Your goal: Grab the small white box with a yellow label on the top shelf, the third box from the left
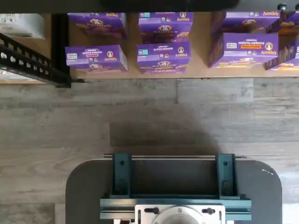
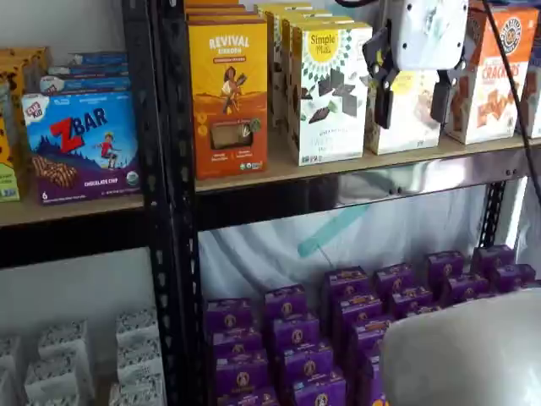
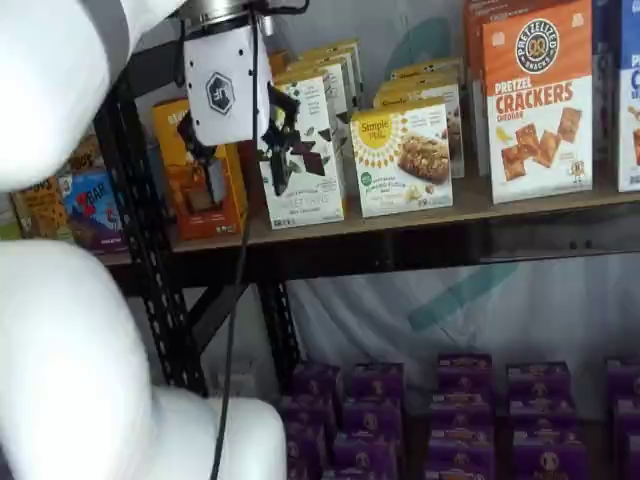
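The small white box (image 3: 405, 155), cream with a round yellow sunburst label and a baked-bar photo, stands on the top shelf (image 3: 420, 222), shorter than its neighbours. In a shelf view it shows partly (image 2: 412, 131) behind my gripper, above the shelf's silver rail (image 2: 397, 179). My gripper (image 2: 411, 103) hangs in front of the shelf, open and empty, with a plain gap between its black fingers. In a shelf view my gripper (image 3: 237, 155) sits left of the box, in front of the orange box. The wrist view shows neither the box nor the fingers.
A taller white box with chocolate squares (image 2: 330, 93) and an orange box (image 2: 228, 93) stand left of the target, a pretzel crackers box (image 3: 538, 100) right of it. Purple boxes (image 2: 363, 313) fill the level below. A black upright (image 2: 169, 211) bounds the bay on the left.
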